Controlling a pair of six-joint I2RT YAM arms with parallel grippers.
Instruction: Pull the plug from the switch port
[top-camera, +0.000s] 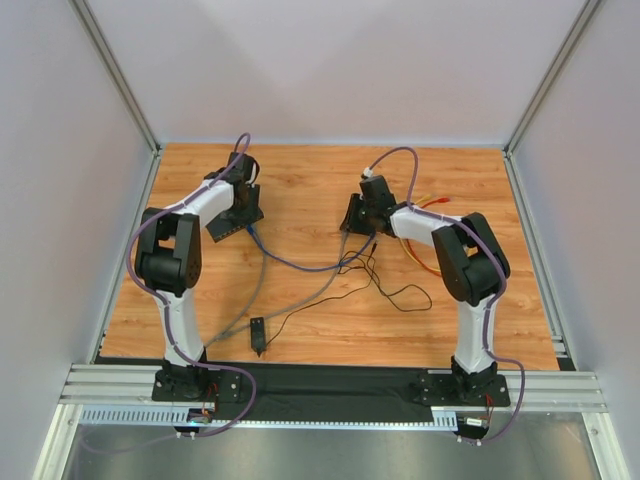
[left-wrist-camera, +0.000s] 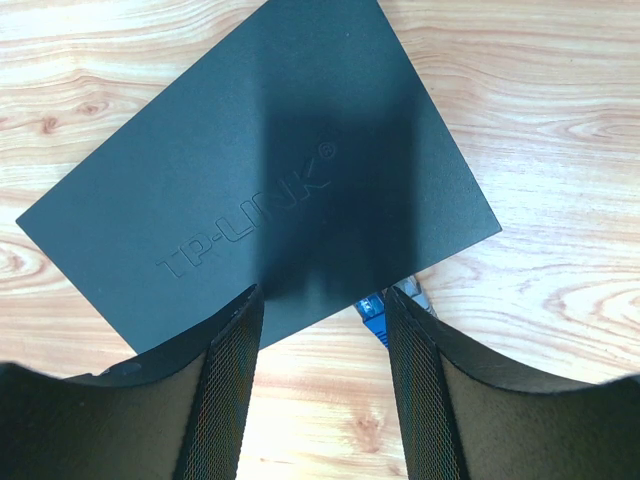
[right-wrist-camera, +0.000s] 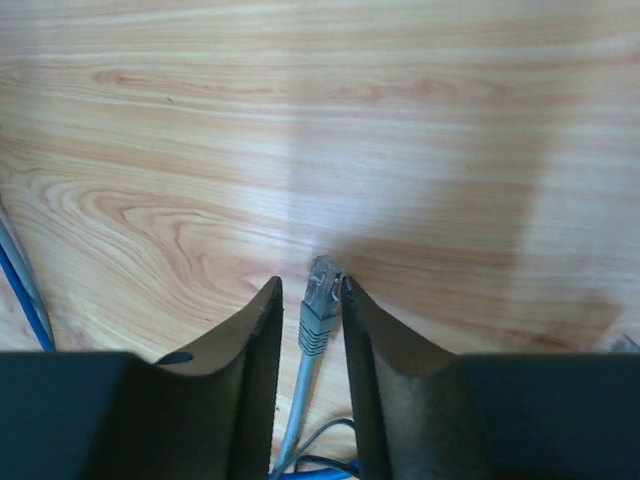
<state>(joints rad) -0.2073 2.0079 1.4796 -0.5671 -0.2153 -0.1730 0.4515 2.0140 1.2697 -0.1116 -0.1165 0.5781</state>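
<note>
The left gripper (left-wrist-camera: 320, 295) stands half-wide at the edge of the switch (left-wrist-camera: 260, 170), which lies flat on the desk (right-wrist-camera: 400, 120); well apart, the right gripper (right-wrist-camera: 308, 285), narrowly parted, loosely brackets the gray plug (right-wrist-camera: 320, 300)

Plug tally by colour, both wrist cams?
Grey plug: 2, one between the fingers of the right gripper, the other at the edge of the switch
Blue plug: 1, beside the grey one at the switch
Total: 3
</note>
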